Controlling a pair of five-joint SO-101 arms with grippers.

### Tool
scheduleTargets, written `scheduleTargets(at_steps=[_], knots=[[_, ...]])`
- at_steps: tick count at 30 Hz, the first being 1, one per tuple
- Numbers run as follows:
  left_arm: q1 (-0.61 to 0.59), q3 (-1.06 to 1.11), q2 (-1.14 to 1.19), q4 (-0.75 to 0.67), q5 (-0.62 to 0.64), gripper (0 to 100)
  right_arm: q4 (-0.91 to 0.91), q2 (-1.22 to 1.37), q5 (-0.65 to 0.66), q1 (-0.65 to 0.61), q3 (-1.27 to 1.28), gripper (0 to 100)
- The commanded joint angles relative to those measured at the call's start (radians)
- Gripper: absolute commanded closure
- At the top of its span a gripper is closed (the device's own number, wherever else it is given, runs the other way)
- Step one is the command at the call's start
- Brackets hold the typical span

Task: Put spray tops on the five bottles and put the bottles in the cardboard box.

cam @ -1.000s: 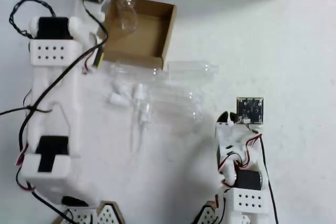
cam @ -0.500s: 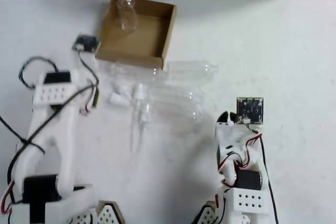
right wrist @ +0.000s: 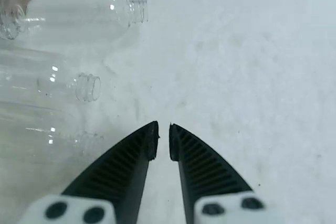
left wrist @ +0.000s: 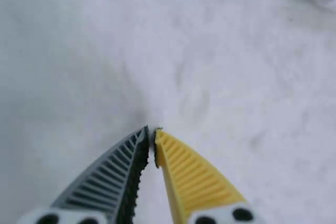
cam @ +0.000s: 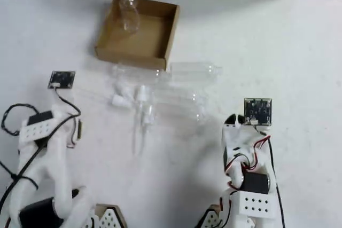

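Since the earlier frames the left arm (cam: 40,132) has drawn back from beside the brown cardboard box (cam: 152,37) to the near left part of the white table (cam: 288,41). The right arm (cam: 246,156) has barely shifted, and the bottles and tops lie as before.

**Box.** The cardboard box sits open at the far side of the table. A clear plastic bottle with a white spray top (cam: 128,15) lies in its far left corner, the spray head reaching over the far wall.

**Bottles on the table.** Just in front of the box, clear plastic bottles without tops lie on their sides. The uncapped bottle nearest the box (right wrist: 79,10) has a bare threaded neck. A second uncapped bottle (right wrist: 50,85) lies beside it, and a third uncapped bottle (right wrist: 37,129) is closest to the right arm. Their outlines overlap in the high view, so the exact count cannot be told.

**Tops.** Small loose white spray tops (cam: 119,100) rest to the left of these bottles. A white spray top with a long dip tube (cam: 144,109) lies next to them, its tube pointing toward the near edge.

**Grippers.**
- The left gripper (left wrist: 152,131), with one grey and one yellow finger, is closed tip to tip over bare table and holds nothing.
- The right gripper (right wrist: 162,130), with black ribbed fingers, is closed to a thin slit and is empty. It sits near the open necks of the bottles without touching them.
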Motion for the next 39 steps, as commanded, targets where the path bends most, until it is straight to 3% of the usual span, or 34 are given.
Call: scheduleTargets(at_steps=[1,7,10,19,28,39], knots=[[-0.024,0.028,-0.073,-0.061,-0.138,98,0.125,0.001,0.038,-0.045,-0.212,98.2],[-0.004,0.121,-0.208,-0.072,-0.147,98,0.245,0.081,0.038,-0.206,-0.450,98.3],[-0.004,0.209,-0.340,-0.109,-0.183,98,0.245,0.255,0.028,-0.242,-0.582,98.3],[0.085,0.410,-0.693,-0.114,-0.209,98,0.248,0.809,-0.170,-0.340,-1.025,98.1],[0.096,0.422,-0.719,-0.120,-0.209,98,0.242,1.198,-0.247,-0.441,-1.327,98.0],[0.104,0.423,-0.719,-0.137,-0.210,98,0.243,1.653,-0.250,-0.444,-1.666,97.9]])
